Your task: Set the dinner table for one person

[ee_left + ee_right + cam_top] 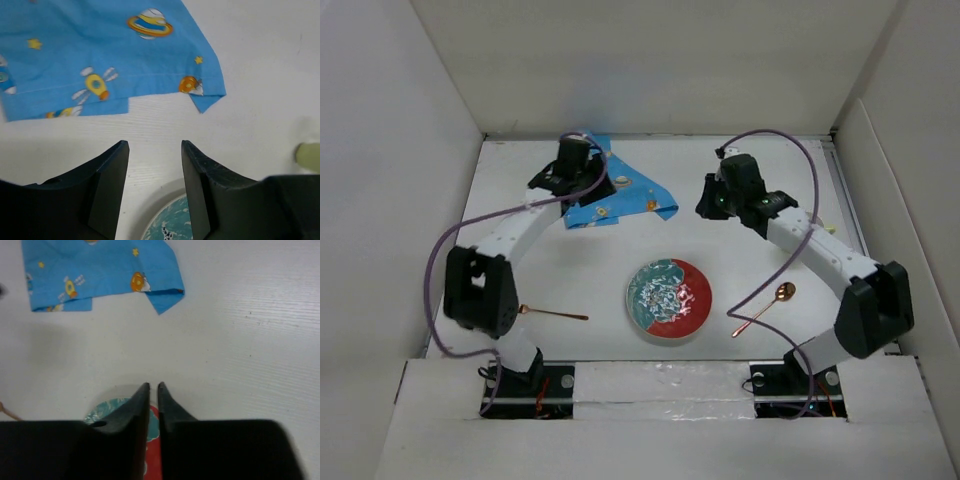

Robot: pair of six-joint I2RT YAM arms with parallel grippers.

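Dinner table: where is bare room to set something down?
Bare: the middle band between the placemat and the plate, and the far strip between the placemat and the right hand. Crowded: the near row, where a thin copper utensil, the plate and the spoon lie.

In the left wrist view, the placemat (100, 50) ahead of the left gripper (152, 147) runs off the top and left edges. Between the fingers (112, 185), you see only a sliver of the plate (170, 222) — the bottom edge cuts the rest. Beyond the finger on the picture's right, a pale blurred shape (307, 156) at the frame edge cannot be identified. In the right wrist view, the fingers (135, 425) of the right gripper (153, 386) hide most of the plate, and the top edge crops the placemat ahead. In the top view, the left arm (480, 285) covers one end of the thin copper utensil (555, 314) well behind the left fingers — you cannot tell its type.
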